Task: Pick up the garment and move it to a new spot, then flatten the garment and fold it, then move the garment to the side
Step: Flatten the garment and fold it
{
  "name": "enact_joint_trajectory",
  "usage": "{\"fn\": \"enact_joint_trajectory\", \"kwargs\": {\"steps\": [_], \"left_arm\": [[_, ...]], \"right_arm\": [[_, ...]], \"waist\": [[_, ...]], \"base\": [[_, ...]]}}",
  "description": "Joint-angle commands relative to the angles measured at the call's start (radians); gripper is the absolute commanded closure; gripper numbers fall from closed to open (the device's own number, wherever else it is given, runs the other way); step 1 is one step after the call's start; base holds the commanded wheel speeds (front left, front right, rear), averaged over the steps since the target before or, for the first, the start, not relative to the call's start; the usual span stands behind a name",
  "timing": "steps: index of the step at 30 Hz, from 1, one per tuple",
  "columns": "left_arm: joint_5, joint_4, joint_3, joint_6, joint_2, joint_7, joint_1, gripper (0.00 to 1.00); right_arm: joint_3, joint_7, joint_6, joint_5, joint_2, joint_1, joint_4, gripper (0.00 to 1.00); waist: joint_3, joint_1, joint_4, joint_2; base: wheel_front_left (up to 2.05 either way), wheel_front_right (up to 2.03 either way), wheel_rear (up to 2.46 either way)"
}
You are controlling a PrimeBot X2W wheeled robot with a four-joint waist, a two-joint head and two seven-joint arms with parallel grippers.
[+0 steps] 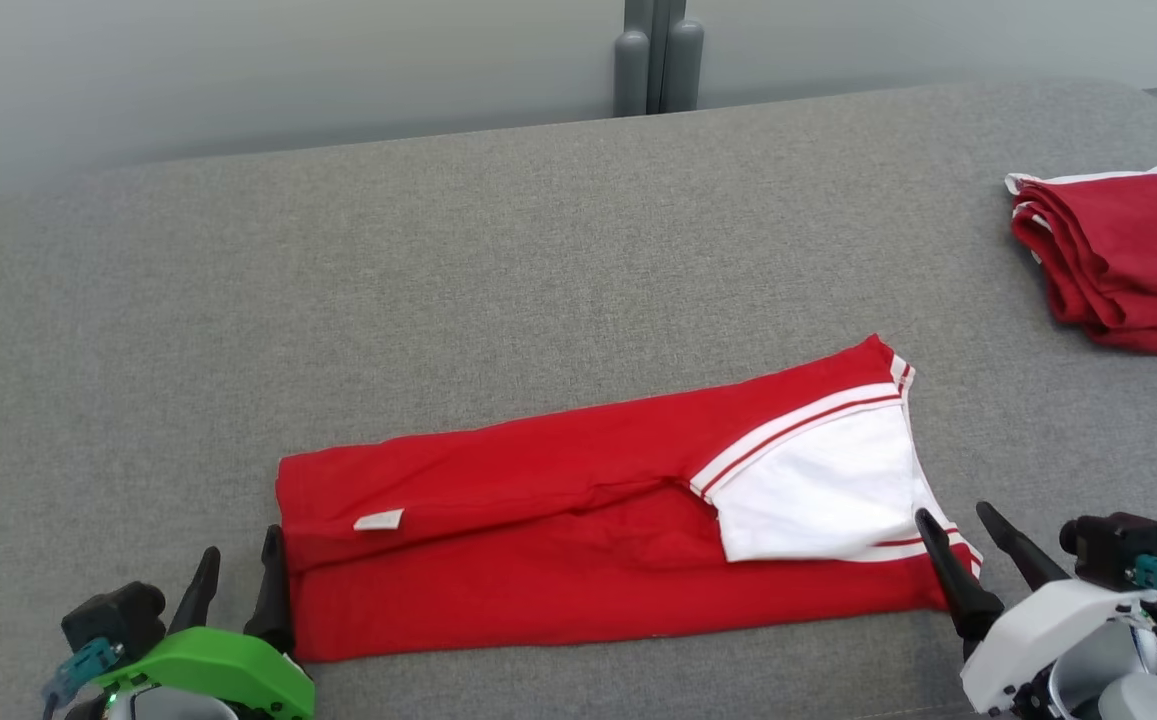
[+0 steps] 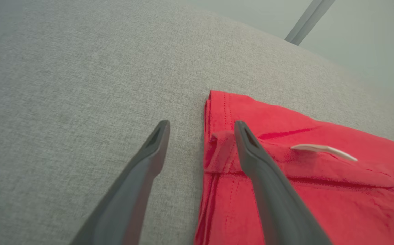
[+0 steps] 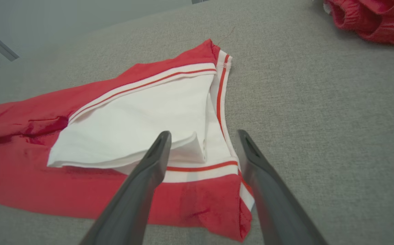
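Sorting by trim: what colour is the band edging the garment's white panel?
The band is white with one thin red stripe; right wrist view shows it best.

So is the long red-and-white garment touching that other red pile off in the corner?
Apart. The head view shows a wide stretch of bare grey fabric surface between the red-and-white garment and the folded red pile.

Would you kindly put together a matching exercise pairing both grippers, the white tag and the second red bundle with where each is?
Things:
1. left gripper
2. right gripper
3. white tag
4. red bundle

Places or states:
A. far right of the grey surface
B. open at the garment's white end
C. on the garment's red fabric, near its left end
D. open at the garment's plain red end

Pairs: 1-D, 2-B, 3-C, 4-A.
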State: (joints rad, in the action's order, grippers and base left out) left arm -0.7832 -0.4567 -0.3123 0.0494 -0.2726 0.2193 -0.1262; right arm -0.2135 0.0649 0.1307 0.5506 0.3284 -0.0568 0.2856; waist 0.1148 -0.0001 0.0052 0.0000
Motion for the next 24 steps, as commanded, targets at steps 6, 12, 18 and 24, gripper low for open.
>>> {"fn": "enact_joint_trajectory", "kwargs": {"steps": [6,12,18,24], "left_arm": [[0.011,0.123,0.056,0.052,0.004,0.037,0.092,0.0],[0.078,0.227,0.053,0.09,0.019,0.044,0.113,0.0],[0.118,0.286,0.028,0.103,0.04,0.046,0.113,0.0],[0.14,0.304,0.004,0.113,0.047,0.044,0.108,0.0]], "right_arm": [[0.078,0.005,0.0,-0.019,-0.013,0.098,-0.04,0.0],[0.146,-0.03,0.0,-0.049,-0.031,0.143,-0.097,0.0],[0.176,-0.076,0.0,-0.073,-0.05,0.152,-0.143,0.0],[0.196,-0.142,0.0,-0.104,-0.058,0.103,-0.139,0.0]], "waist": [[-0.042,0.0001,-0.002,0.0],[-0.077,0.0001,-0.009,0.0],[-0.105,0.0001,-0.013,0.0],[-0.115,0.0001,0.001,0.0]], "base": [[0.0,0.0,0.0],[0.0,0.0,0.0],[0.0,0.0,0.0],[0.0,0.0,0.0]]}}
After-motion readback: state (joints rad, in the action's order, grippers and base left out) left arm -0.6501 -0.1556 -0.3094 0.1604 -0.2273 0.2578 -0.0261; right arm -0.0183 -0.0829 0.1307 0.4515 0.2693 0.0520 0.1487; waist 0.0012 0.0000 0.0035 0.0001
